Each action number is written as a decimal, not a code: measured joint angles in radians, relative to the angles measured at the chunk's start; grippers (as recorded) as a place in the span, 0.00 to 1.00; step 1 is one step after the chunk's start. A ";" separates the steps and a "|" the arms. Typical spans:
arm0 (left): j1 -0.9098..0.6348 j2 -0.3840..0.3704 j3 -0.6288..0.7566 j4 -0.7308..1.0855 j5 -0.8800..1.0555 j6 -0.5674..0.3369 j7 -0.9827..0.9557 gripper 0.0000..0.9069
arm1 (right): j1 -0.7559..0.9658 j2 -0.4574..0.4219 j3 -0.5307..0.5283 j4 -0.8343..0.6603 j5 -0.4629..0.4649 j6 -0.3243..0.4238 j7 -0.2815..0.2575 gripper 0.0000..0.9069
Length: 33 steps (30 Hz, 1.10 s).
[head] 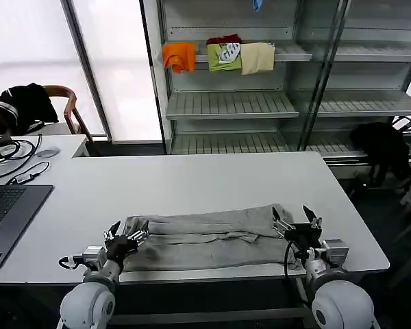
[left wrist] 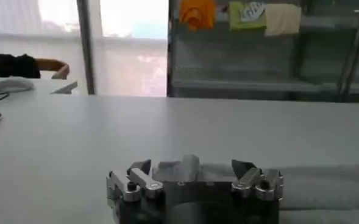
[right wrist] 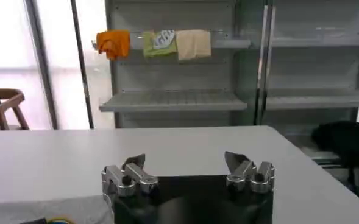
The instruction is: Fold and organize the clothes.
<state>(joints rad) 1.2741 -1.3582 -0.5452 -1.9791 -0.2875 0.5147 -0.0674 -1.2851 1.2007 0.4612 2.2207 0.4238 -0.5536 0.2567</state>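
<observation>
Garment position: one light grey T-shirt (head: 205, 241) lies on the white counter (head: 192, 181), close to the near edge. It has the form of a long, narrow band that runs from one claw to the other. The long sides appear to be turned in toward the middle, and the surface carries ridges and wrinkles. No chest print or neck label can be made out.

Left claw (head: 125, 236): positioned at the left end of the band, low over the cloth. In the left wrist view the left claw (left wrist: 191, 169) has its jaws spread wide, with a raised bump of grey cloth between them. The fingers do not pinch that cloth.

Right claw (head: 296, 224): positioned at the right end of the band, slightly raised. In the right wrist view the right claw (right wrist: 186, 163) is likewise fully spread with nothing between its fingers; a corner of the grey cloth lies below and to one side of it.

Progress assessment: the lengthwise fold appears complete, so the task is judged to be roughly at its midpoint for this garment. The crosswise fold, end over end, is not yet done. The resulting bundle must then be squared and set in its place.

Surroundings: a laptop (head: 10, 211) sits at the left end of the counter. Orange, green and cream folded garments (head: 219, 56) rest on a shelf behind.
</observation>
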 measured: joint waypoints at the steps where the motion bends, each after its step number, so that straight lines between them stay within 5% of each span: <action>1: -0.002 -0.002 -0.002 0.004 0.000 -0.001 0.000 1.00 | -0.001 -0.001 -0.002 0.002 0.000 0.000 -0.001 1.00; 6: -0.001 -0.013 -0.004 0.026 0.005 -0.009 0.006 1.00 | -0.003 -0.003 -0.008 0.002 0.001 0.003 -0.002 1.00; 11: -0.005 -0.020 -0.008 0.047 0.008 -0.017 0.010 0.88 | 0.000 -0.003 -0.013 -0.001 0.001 0.004 -0.004 1.00; 13: -0.007 -0.022 -0.009 0.056 0.012 -0.021 0.010 0.59 | 0.002 -0.003 -0.015 -0.004 0.002 0.004 -0.004 1.00; 14: -0.008 -0.023 -0.009 0.060 0.013 -0.023 0.011 0.37 | 0.003 -0.003 -0.015 -0.005 0.002 0.005 -0.004 1.00; 16: -0.008 -0.025 -0.009 0.069 0.014 -0.027 0.013 0.16 | 0.006 -0.003 -0.016 -0.009 0.003 0.005 -0.004 1.00; 18: -0.006 -0.026 -0.007 0.076 0.016 -0.030 0.016 0.07 | 0.009 -0.004 -0.016 -0.012 0.004 0.005 -0.005 1.00; 33: 0.007 -0.036 -0.017 0.108 0.027 -0.068 0.034 0.02 | 0.023 -0.006 -0.021 -0.029 0.012 0.009 -0.006 1.00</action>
<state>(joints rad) 1.2814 -1.3937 -0.5619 -1.8708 -0.2605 0.4470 -0.0336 -1.2625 1.1951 0.4404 2.1918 0.4360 -0.5445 0.2503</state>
